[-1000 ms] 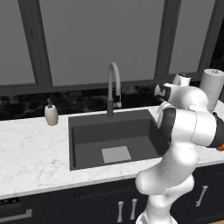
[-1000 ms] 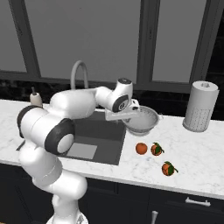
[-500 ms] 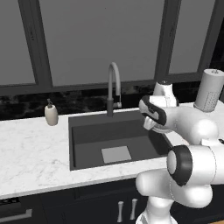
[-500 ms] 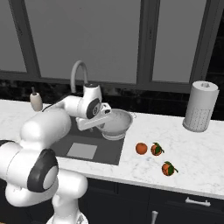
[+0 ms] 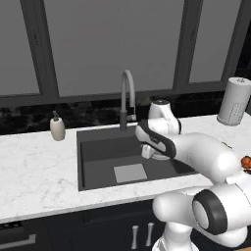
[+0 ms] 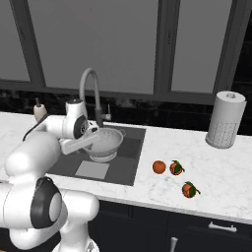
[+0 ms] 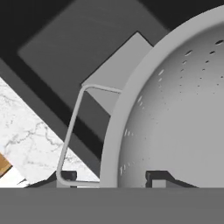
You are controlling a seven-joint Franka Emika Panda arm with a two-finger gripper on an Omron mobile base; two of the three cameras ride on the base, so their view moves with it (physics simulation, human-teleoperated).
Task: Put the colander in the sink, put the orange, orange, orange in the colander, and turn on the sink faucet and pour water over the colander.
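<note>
While the colander (image 6: 105,143) is carried over the right part of the sink (image 6: 129,170), its rim is clamped between the two fingers of the gripper (image 7: 111,177), one tip outside the wall by the wire handle and one inside the bowl, as the hand view shows. The bowl is held roughly upright and appears not yet to be resting on the basin floor, though this cannot be told for certain. It is judged that the step is best finished by a slow, level descent onto the floor, kept apart from the sink faucet (image 6: 91,93) and the basin walls, before the grip is released, so that no tipping is caused. The three oranges (image 6: 172,172) lie on the counter (image 6: 216,177), right of the sink.
</note>
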